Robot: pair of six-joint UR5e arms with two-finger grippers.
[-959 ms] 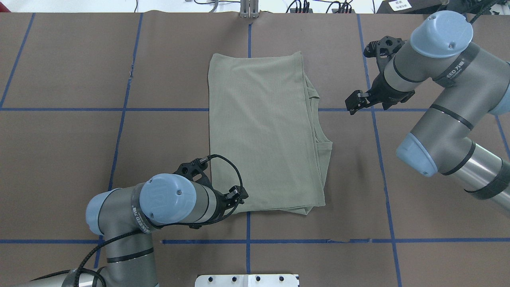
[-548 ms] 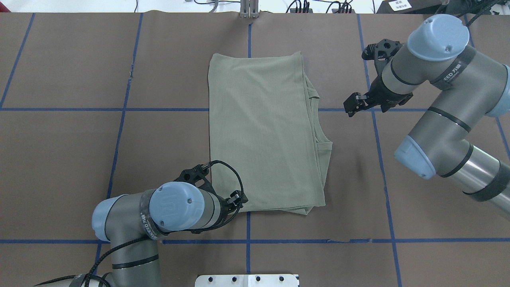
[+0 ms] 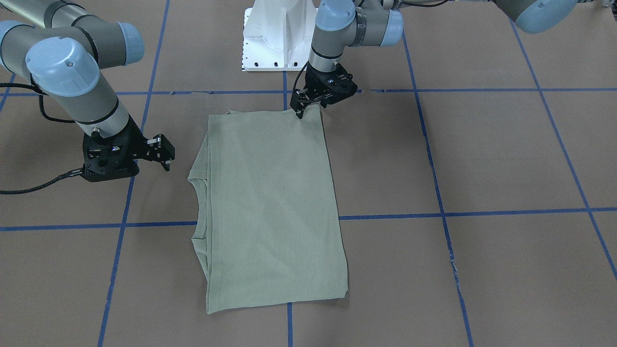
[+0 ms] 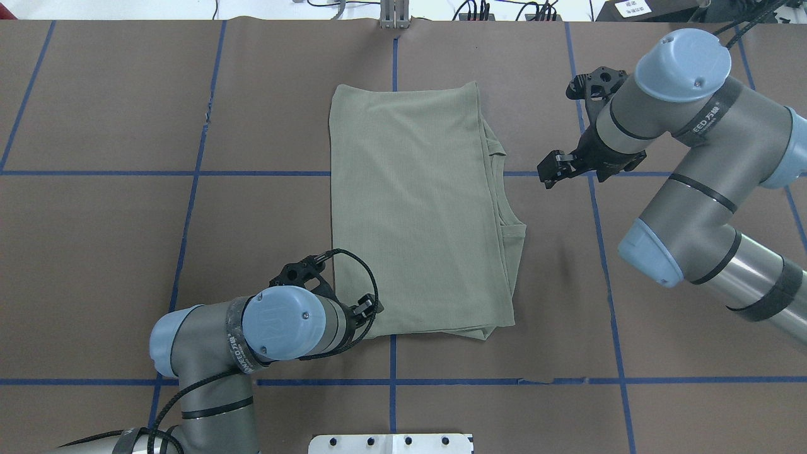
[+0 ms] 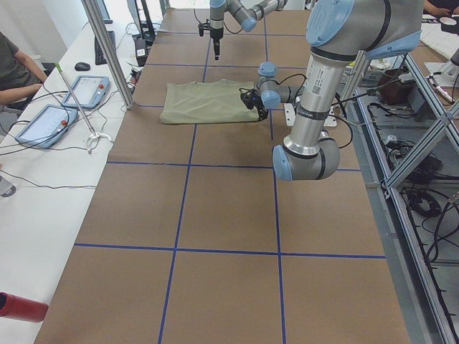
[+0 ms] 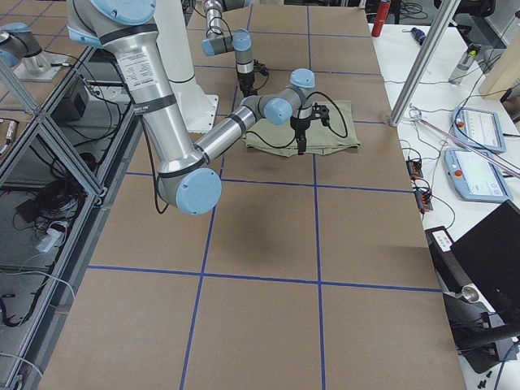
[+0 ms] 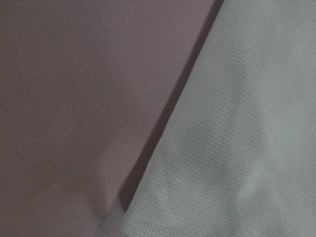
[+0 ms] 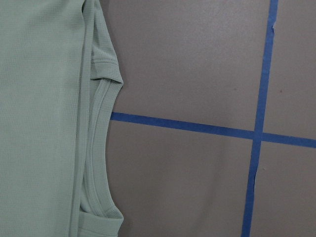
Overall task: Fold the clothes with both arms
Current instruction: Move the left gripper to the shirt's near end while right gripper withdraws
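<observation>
On the desk (image 4: 94, 252), step in hand: judged to be the set-up for a further fold. No sleeve shows loose, and the packet is not yet halved along its length.
Left gripper (image 3: 301, 111): lower left of the overhead frame, down at the shirt's lower-left corner, tips at or on the cloth edge. I cannot tell whether the fingers are closed on the hem. The wrist hides them from above, and the left wrist camera shows only cloth edge and desk.
Shirt (image 4: 416, 208): centre of the overhead frame, lying flat as a neat rectangle with its layers stacked.
Right gripper (image 4: 547, 172): right of centre in the overhead frame, apart from the shirt and level with the collar (image 4: 507, 189). Its fingers are parted and hold nothing.
Next move, as judged: the left arm needs a sure pinch through every layer at its corner. The right arm needs to reach the matching lower-right corner. Only then should both lift that short edge together and carry it to the upper edge.
Risk, as judged: an uneven lift would skew the stacked layers.
Heading: the neck opening faces the right edge of the overhead frame, and the left edge in the front-facing view.
Long axis: top to bottom of the overhead frame, very nearly square to the blue grid lines.
</observation>
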